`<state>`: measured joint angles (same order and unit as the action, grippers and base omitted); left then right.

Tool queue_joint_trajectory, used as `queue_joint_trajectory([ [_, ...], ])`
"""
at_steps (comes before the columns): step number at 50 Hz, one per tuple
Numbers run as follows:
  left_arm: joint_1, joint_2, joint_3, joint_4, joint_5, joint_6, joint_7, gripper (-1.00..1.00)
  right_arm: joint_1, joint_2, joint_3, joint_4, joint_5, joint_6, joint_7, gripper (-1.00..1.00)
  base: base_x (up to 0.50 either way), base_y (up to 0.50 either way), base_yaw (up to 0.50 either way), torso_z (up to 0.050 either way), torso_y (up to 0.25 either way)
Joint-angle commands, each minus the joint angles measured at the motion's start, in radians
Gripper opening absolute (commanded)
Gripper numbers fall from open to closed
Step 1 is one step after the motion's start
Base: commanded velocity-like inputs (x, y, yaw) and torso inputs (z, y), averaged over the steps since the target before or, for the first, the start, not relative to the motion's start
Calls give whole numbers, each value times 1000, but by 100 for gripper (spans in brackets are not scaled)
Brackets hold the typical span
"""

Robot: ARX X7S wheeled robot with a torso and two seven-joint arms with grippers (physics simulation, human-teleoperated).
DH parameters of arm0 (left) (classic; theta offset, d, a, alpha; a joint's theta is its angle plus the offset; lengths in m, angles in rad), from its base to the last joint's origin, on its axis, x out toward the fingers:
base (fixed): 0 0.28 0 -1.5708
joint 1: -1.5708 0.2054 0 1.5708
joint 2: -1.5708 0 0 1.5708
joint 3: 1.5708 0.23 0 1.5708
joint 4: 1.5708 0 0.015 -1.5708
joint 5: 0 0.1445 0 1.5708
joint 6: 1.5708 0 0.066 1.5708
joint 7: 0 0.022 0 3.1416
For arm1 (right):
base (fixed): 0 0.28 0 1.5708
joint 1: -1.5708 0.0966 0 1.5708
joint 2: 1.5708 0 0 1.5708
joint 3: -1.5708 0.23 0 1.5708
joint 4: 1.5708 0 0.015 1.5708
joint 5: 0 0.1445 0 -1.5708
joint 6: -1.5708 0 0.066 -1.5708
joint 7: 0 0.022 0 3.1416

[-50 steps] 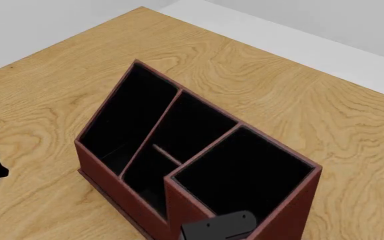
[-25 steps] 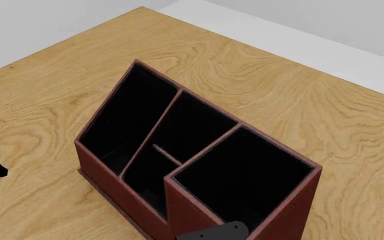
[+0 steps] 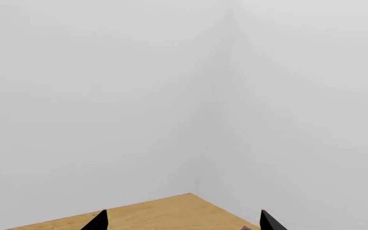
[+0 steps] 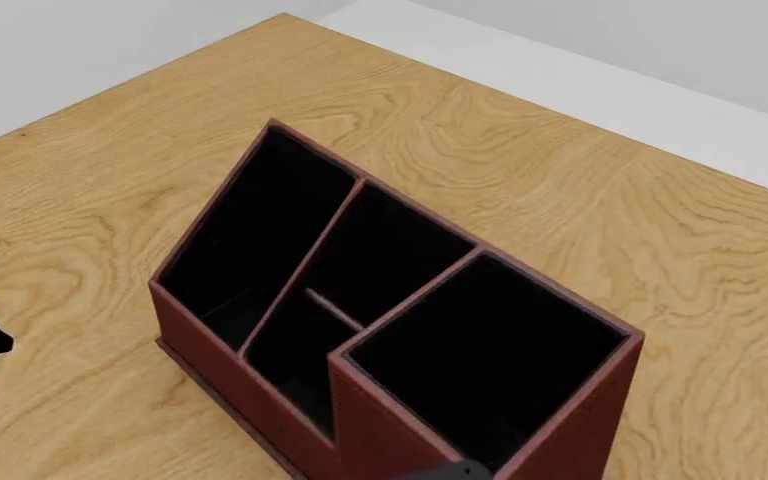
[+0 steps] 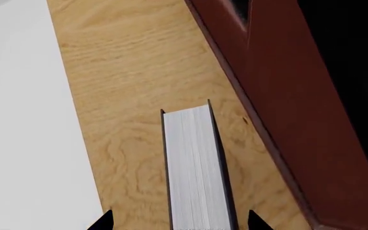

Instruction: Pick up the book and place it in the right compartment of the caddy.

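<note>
Lying between the right fingers point(image 5: 106, 220), the book point(image 5: 195, 167) shows white page edges over the bench point(image 5: 132, 72), just beside the caddy point(image 5: 286, 110); grip unclear. Left fingers point(image 3: 99, 221) spread, empty.

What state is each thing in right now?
Book: outside the caddy, page edges toward the right wrist camera, between the right hand's fingertips.
Caddy: upright on the table, all compartments empty.
Left hand: open, holding nothing.
Right hand: grip not visible.
</note>
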<state>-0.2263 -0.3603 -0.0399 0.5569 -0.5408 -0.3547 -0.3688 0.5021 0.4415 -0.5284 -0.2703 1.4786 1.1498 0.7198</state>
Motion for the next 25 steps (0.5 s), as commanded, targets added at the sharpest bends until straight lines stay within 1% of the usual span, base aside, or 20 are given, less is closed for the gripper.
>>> queue_joint_trajectory([
  [1, 2, -2, 2, -2, -1, 5, -2, 100, -8, 0, -18, 25, -25, -11, -32, 100, 0, 0, 0, 0, 0],
  [18, -2, -6, 9, -6, 1, 8, -6, 100, -20, 3, -35, 45, -54, -32, -66, 100, 0, 0, 0, 0, 0],
  [19, -2, -6, 9, -6, 0, 7, -6, 100, -19, 3, -37, 45, -54, -31, -66, -100, 0, 0, 0, 0, 0],
  [25, -1, -7, 9, -7, -1, 11, -7, 100, -20, 4, -44, 43, -54, -30, -64, -100, -1, 1, 0, 0, 0],
])
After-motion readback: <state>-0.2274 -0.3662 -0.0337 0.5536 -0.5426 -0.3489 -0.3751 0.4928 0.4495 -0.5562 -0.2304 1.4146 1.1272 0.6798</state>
